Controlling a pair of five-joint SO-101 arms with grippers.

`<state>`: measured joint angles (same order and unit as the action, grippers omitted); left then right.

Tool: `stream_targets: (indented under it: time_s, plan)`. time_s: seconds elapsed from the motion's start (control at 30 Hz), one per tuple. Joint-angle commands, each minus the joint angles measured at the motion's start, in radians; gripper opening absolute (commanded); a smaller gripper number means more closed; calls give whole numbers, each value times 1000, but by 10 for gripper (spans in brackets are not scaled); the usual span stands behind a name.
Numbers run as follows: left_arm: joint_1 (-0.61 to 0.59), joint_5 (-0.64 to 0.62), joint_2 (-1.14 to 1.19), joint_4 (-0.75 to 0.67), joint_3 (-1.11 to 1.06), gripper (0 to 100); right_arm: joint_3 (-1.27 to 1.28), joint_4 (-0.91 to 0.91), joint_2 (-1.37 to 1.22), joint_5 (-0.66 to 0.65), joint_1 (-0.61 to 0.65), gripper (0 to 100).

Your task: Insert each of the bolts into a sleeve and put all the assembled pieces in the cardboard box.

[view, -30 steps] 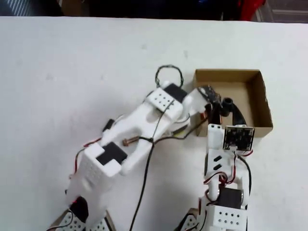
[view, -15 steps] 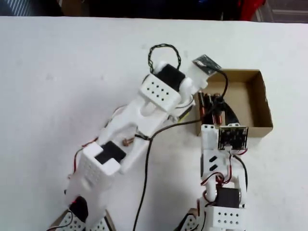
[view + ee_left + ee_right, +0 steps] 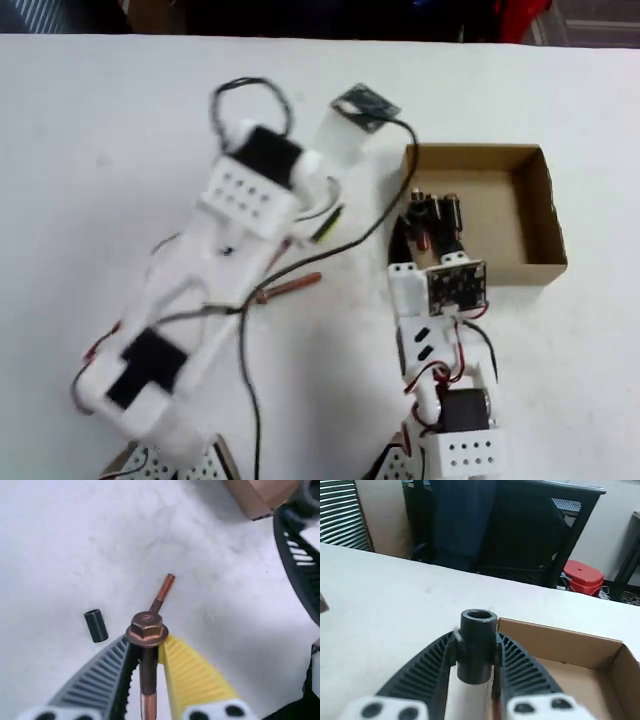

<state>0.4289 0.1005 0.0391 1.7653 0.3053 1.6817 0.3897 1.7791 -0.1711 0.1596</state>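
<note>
My left gripper is shut on a copper bolt, head outward, above the white table. A second copper bolt lies on the table beyond it, with a loose black sleeve beside it. In the high view that lying bolt rests just right of the left arm, whose gripper hangs left of the cardboard box. My right gripper is shut on an upright black sleeve at the near left corner of the cardboard box; seen from above, the right gripper is over that corner.
The left arm's black cable trails across the table between the two arms. The right arm's black finger and a box corner sit close to the left gripper. Open table lies to the left and far side.
The left arm has swung left, away from the box, carrying its bolt and uncovering the bolt lying on the table. The right arm has shifted slightly left, still at the box.
</note>
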Motion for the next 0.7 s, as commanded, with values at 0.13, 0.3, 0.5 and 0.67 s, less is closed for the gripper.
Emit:
stream_targets:
  time_s: [0.13,0.3,0.5,0.67]
  plan:
    - [-127,17,-375,-138,-244,22,5,-28,15,2,162,17]
    - [-154,17,-535,-187,-393,23,5,-48,16,9,280,17]
    - [-153,9,-725,-253,-516,23,8,-131,16,9,392,17]
    - [-153,9,-886,-328,-624,23,8,-189,15,9,437,17]
